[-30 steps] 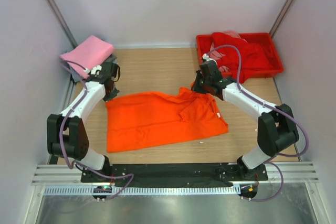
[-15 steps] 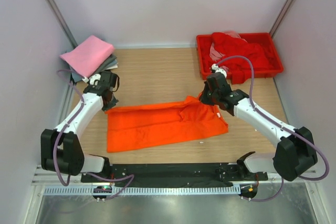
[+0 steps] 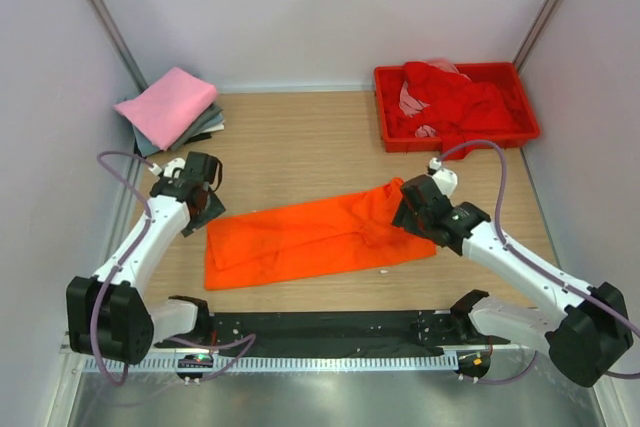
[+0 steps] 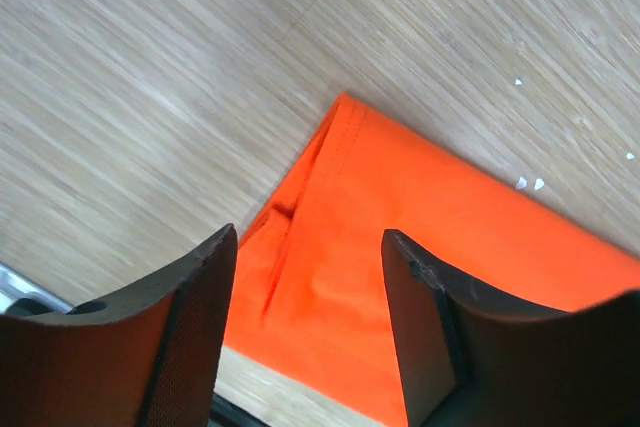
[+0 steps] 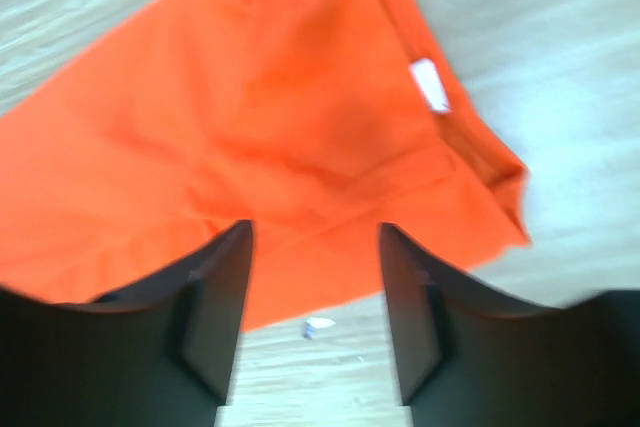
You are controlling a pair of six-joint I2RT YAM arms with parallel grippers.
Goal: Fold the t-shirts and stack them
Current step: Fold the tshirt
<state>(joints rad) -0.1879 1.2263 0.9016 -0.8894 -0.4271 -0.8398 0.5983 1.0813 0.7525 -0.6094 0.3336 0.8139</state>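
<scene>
1. Pale wood-grain table (image 3: 300, 137), smooth and flat, serves as the folding surface.
2. Bright orange t-shirt (image 3: 310, 239), soft matte cloth, lies near centre as a long band, seemingly mid-fold.
3. Red plastic tray (image 3: 528, 112), far right, holds crumpled red t-shirts (image 3: 450, 97), probably awaiting folding.
4. Folded pink t-shirt (image 3: 168, 105), far left, tops a grey t-shirt (image 3: 210, 125); this is likely the stack.
5. Left gripper (image 4: 308, 239) and right gripper (image 5: 315, 232) have dark fingers spread and empty, over the orange shirt's ends.
</scene>
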